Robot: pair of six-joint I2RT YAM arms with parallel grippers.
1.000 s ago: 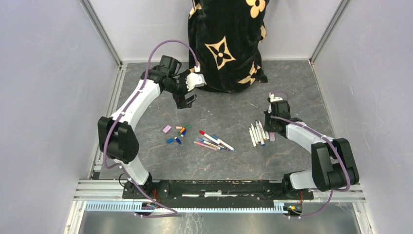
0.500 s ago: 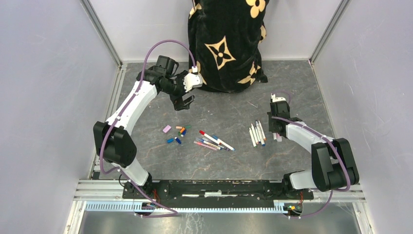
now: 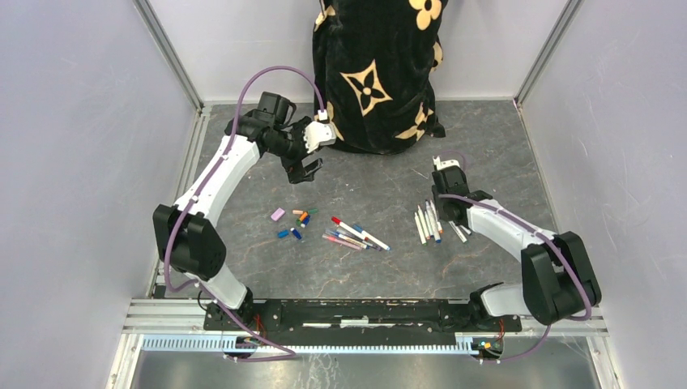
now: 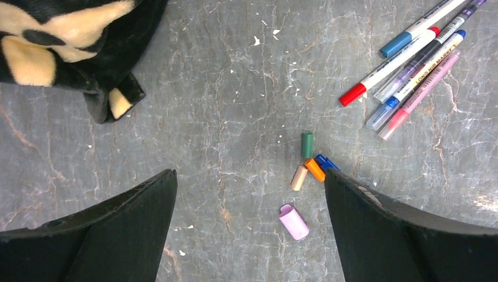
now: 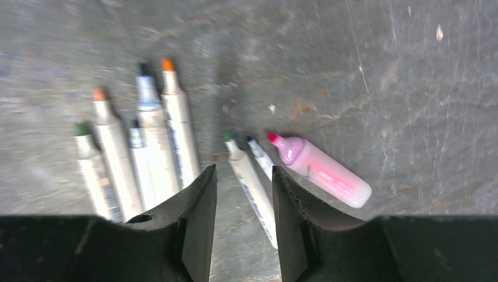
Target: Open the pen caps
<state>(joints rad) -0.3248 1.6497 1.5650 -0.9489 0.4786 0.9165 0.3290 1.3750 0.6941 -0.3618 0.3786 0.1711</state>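
Several loose pen caps lie left of centre, with a pink cap beside them. In the left wrist view I see the pink cap, an orange, a beige, a green and a blue one. My left gripper hangs open above them, holding nothing. Capped pens lie mid-table. Uncapped pens and a pink pen lie under my right gripper. Its jaws stand apart over a white pen lying on the table.
A black bag with beige flower prints stands at the back centre, close to the left gripper. Grey walls and metal rails close in the table on the left, right and far sides.
My right gripper's jaws have parted and it has shifted left and farther back; pens now lie free beside the right-hand group. The left arm swung slightly back and left.
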